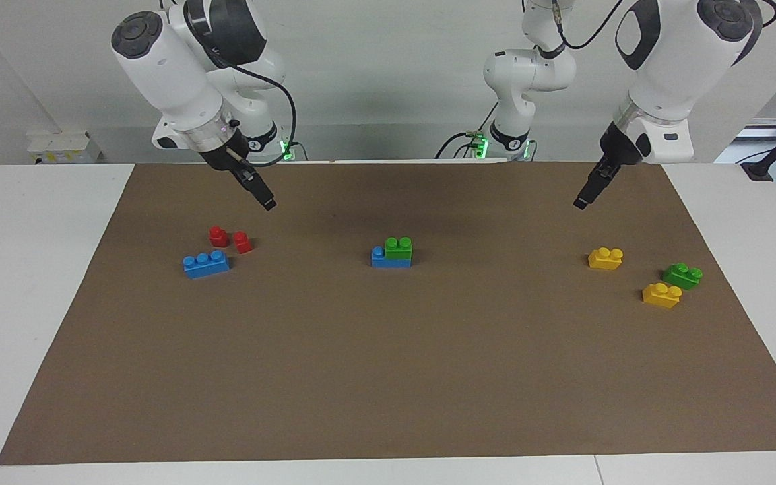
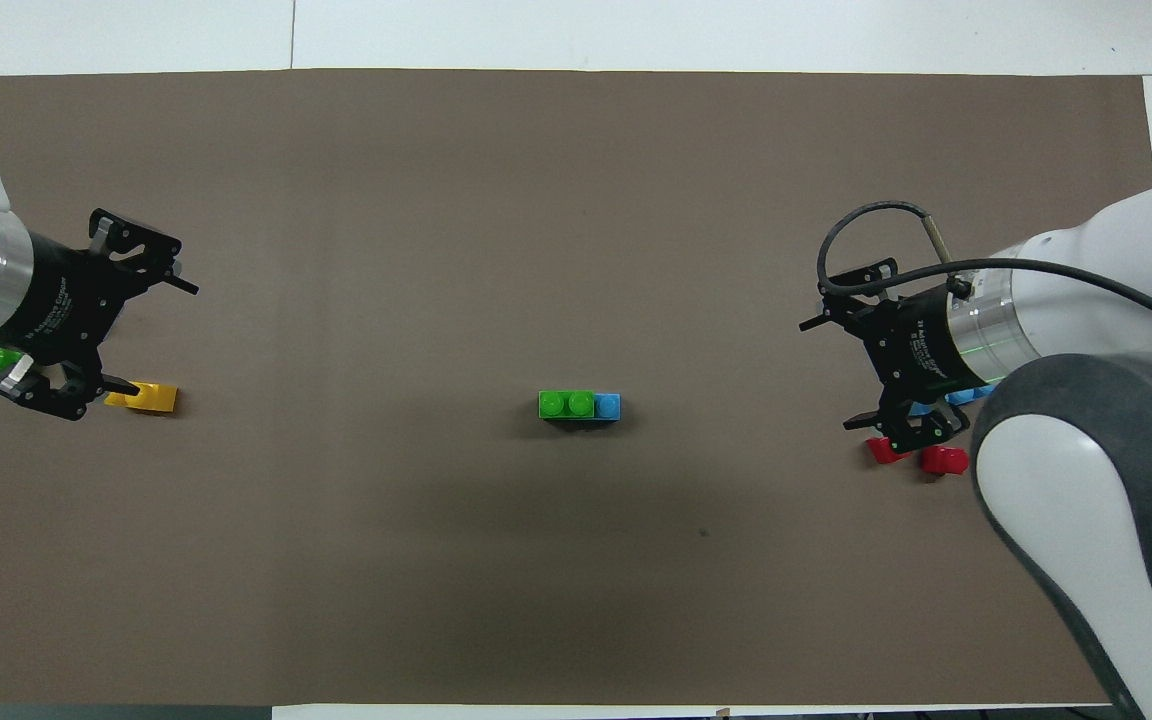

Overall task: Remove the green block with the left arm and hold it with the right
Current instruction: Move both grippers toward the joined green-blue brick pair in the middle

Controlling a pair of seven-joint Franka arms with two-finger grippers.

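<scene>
**A:** Where does the green block (image 1: 399, 248) sit?

**B:** Mid-mat, pressed onto one end of a blue three-stud brick (image 1: 388, 259), whose one bare stud points toward the right arm's end of the table. Nothing touches the pair.

**A:** And the two arms?

**B:** Both are raised over the brown mat (image 1: 388, 377). The left gripper (image 2: 149, 335) hangs with fingers spread wide and empty over the cluster at its end: two yellow bricks (image 1: 605, 258) (image 1: 661, 295) and a darker green brick (image 1: 682, 275). The right gripper (image 2: 841, 372) is likewise spread wide, holding nothing, above the two small red bricks (image 1: 218, 236) (image 1: 243, 242) and a second blue brick (image 1: 206, 263).

**A:** Any bins or trays holding pieces?

**B:** The bricks lie loose on the mat. The red pair lies just nearer the robots than the blue brick; the darker green brick lies between the two yellow ones, close beside the farther one.
</scene>
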